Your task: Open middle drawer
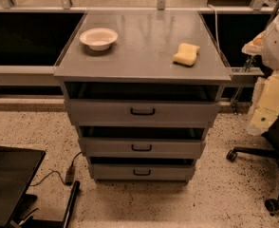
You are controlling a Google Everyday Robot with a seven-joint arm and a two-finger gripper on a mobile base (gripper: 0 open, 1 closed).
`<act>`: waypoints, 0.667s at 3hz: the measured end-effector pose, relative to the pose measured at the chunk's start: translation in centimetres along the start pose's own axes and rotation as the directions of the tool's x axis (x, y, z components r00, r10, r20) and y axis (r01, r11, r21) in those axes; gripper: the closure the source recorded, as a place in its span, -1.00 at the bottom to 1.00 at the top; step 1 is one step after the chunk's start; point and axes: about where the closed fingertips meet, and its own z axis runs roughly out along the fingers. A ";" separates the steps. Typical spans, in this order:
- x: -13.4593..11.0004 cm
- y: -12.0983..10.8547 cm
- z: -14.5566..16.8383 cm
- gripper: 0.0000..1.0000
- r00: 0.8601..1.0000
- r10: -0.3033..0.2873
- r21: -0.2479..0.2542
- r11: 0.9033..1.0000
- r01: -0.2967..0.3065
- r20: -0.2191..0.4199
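A grey metal cabinet (142,75) stands in the middle of the camera view with three drawers stacked under its top. The middle drawer (177,148) has a low flat grey front and a small black loop handle (141,147) at its centre. Its front sits roughly in line with the drawers above and below. My arm's white shell (278,34) rises at the right edge. My gripper (254,45) is up beside the cabinet's right front corner, well away from the drawer handle and holding nothing that I can see.
A white bowl (98,38) and a yellow sponge (186,54) lie on the cabinet top. The widest drawer (187,113) is above, the narrowest (172,173) below. An office chair base (267,158) is at the right. A black panel (9,182) and a cable lie at the lower left.
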 end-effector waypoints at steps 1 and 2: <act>0.0 0.0 0.0 -1.00 1.000 0.000 0.000 1.000 0.000 0.000; -0.2 0.7 0.3 -1.00 0.999 -0.012 0.011 1.000 0.012 0.041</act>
